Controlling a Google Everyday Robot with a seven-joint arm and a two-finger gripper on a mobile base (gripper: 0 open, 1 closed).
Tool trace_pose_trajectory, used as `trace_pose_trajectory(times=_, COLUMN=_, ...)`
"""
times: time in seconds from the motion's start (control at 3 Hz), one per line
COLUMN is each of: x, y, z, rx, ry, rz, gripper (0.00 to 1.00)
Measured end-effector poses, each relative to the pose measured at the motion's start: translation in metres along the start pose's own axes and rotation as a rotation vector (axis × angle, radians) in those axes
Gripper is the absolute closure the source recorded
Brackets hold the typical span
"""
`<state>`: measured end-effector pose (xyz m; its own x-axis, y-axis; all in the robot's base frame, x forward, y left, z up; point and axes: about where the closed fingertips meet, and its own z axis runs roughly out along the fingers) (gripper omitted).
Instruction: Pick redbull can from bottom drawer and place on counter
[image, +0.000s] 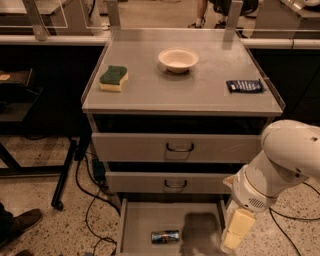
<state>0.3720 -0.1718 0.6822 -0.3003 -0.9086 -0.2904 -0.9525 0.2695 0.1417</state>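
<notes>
Camera view, nearest first: we see the bottom drawer (145, 222) pulled open, w/ the redbull can (165, 236) lying on its side near the front, approx. centre. At the drawer's right edge the gripper (235, 235) hangs, pointing down, apart from the can; the claw is open. Above, two upper drawers (177, 147) are shut. On the counter (200, 95): sponge (114, 78) left, dark packet (244, 85) right, bowl (178, 59) furthest back.

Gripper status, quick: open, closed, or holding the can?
Gripper: open. It hangs at the right edge of the bottom drawer, partly out of frame. The redbull can lies in the drawer, apart from it.
</notes>
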Motion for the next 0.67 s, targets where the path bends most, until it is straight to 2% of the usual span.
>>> trace_pose_trajectory(times=0.33, x=0.004, y=0.001, z=0.033, rx=-0.03, ry=-0.008, rz=-0.035, gripper=0.0)
trace_pose_trajectory(times=0.67, x=0.011, y=-0.013, z=0.091, rx=-0.054, ry=-0.037, rz=-0.043, gripper=0.0)
